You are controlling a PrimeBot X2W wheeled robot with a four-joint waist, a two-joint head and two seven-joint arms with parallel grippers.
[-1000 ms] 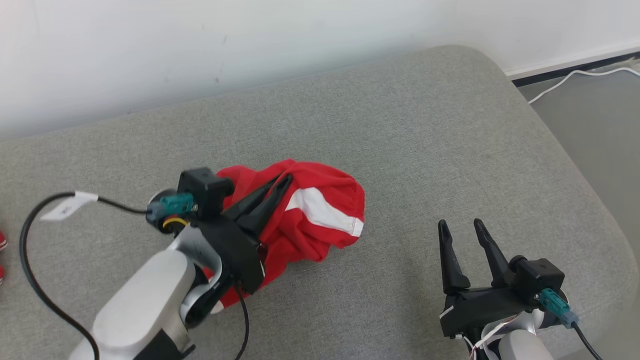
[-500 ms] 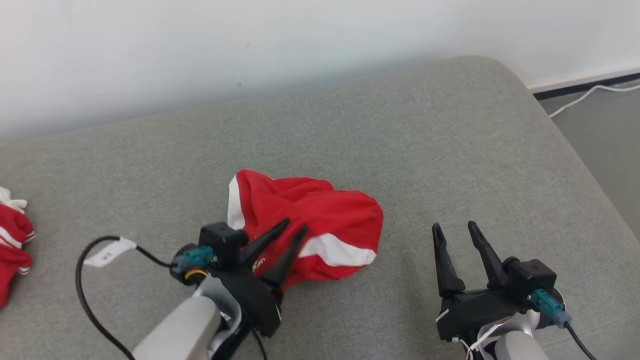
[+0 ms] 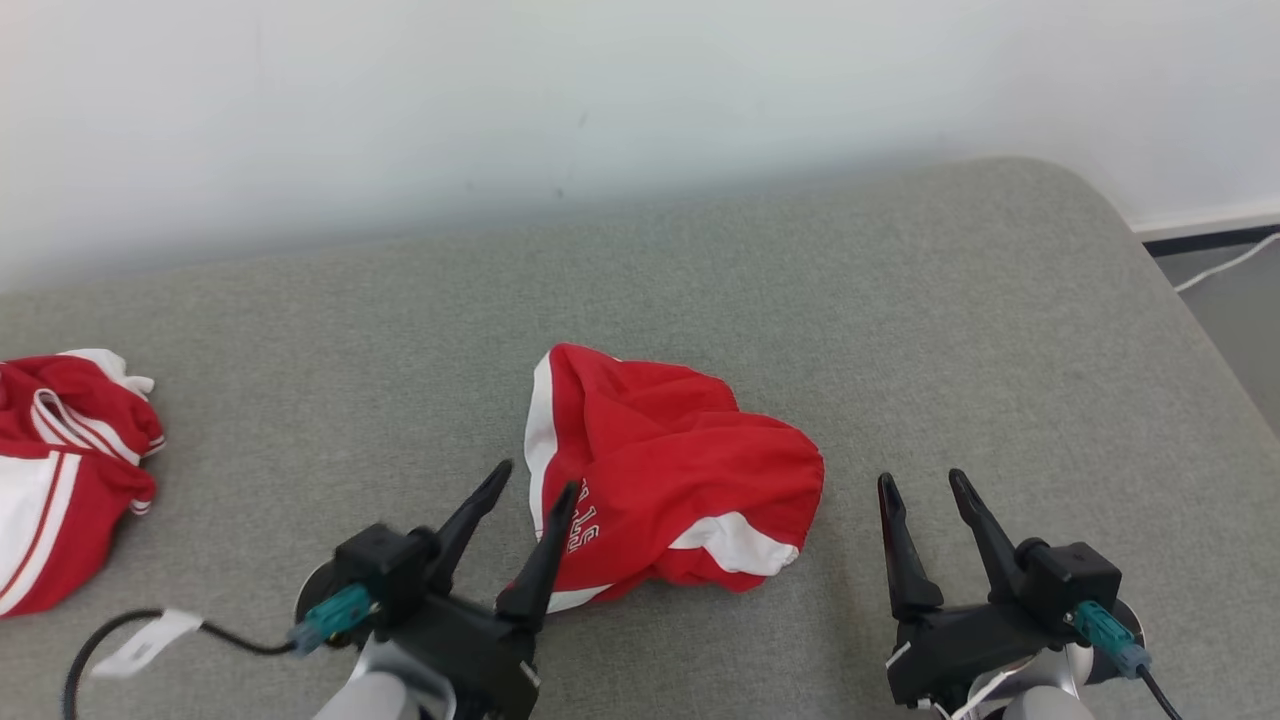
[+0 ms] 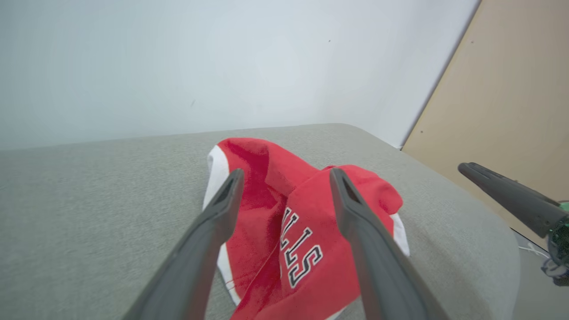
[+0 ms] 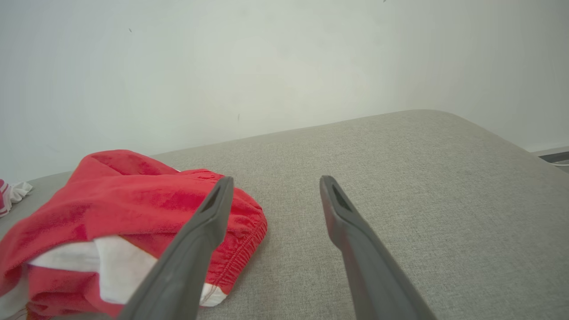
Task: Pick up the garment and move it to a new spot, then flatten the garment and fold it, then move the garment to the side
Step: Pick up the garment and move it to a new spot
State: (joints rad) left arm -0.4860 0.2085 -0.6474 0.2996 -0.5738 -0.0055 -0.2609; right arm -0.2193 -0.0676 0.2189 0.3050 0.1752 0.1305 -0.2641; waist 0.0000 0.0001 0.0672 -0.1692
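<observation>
- Head view: the garment [image 3: 670, 500], red with white trim, lies in a crumpled heap near the middle of the grey cushion [image 3: 900, 300]; my left gripper [image 3: 537, 476] sits at the heap's near-left edge, fingers spread with nothing between them; my right gripper [image 3: 920, 478] waits just beside the heap's right side, also spread and empty; a second garment [image 3: 60, 470], red and white too, lies well apart at the far left.
- Left wrist view: the two fingers [image 4: 213, 231] frame the heap, black-and-white lettering showing on one fold; no cloth is pinched.
- Right wrist view: these fingers stand apart over bare cushion; the heap's gathered hem lies beside the left one.
- My reading: the garment rests free in its spot, so the moving step looks done; flattening, folding and shifting it aside all remain.
</observation>
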